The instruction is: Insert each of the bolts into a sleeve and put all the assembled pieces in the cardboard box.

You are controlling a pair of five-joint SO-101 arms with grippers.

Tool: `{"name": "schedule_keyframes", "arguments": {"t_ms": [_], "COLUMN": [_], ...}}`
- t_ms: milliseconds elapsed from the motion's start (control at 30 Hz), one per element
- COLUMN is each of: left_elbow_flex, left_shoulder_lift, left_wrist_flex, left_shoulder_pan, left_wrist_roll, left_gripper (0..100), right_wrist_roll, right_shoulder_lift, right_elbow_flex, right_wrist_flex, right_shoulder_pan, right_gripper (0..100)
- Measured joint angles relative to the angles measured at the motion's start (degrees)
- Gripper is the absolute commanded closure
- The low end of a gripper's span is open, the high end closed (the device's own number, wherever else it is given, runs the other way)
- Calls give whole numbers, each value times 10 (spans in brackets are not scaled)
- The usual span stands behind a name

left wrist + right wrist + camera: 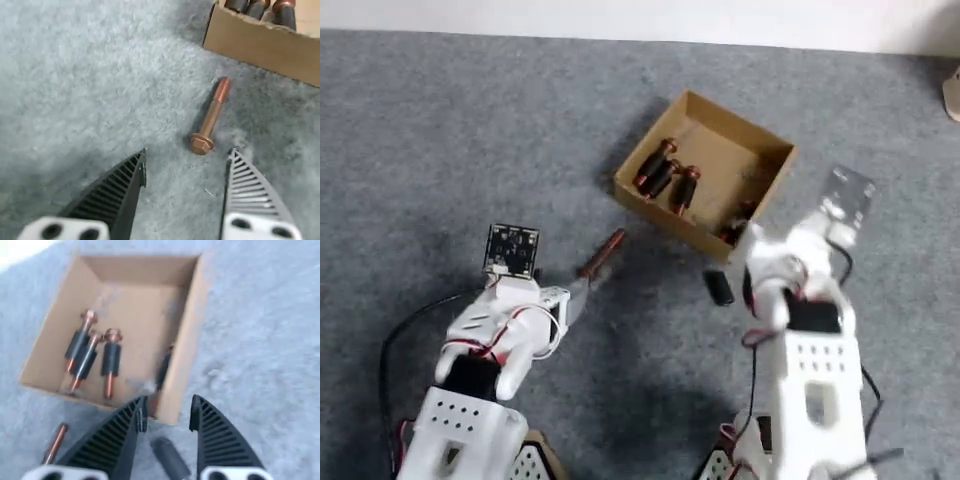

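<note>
A loose copper bolt (603, 254) lies on the grey carpet just short of the cardboard box (772, 190). My left gripper (187, 157) is open right behind the bolt (209, 120), whose hex head lies ahead of and well below the fingertips. A black sleeve (719, 287) lies alone on the carpet near the box's front corner. My right gripper (166, 407) is partly open, well above and to the right of this sleeve (170, 458). Three assembled bolt-and-sleeve pieces (91, 355) lie side by side in the box (187, 345), and another dark piece (163, 369) leans against its inner wall.
Grey carpet (440, 140) spreads around the box on all sides. A pale strip runs along the far edge (620, 18). A tan object (952, 92) pokes in at the far right edge.
</note>
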Motion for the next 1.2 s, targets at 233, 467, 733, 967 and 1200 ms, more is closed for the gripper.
{"name": "schedule_keyframes", "arguments": {"t_ms": [233, 467, 733, 967, 1200], "left_elbow_flex": [-62, -65, -185, -318, -415], "left_shoulder_lift": [0, 16, 247, 472, 633], "left_wrist_flex": [37, 37, 37, 37, 37], "left_shoulder_pan": [6, 62, 89, 89, 89], "left_wrist_roll": [-70, -94, -94, -99, -183], "left_gripper": [755, 755, 755, 755, 755], "right_wrist_roll": [0, 53, 83, 111, 114], "right_shoulder_lift": [-214, -352, -441, -455, -455], "right_elbow_flex": [174, 324, 340, 340, 340], "right_wrist_flex": [-38, -111, -126, -126, -126], "right_shoulder_pan": [49, 50, 33, 26, 26], "right_gripper": [878, 878, 878, 878, 878]}}
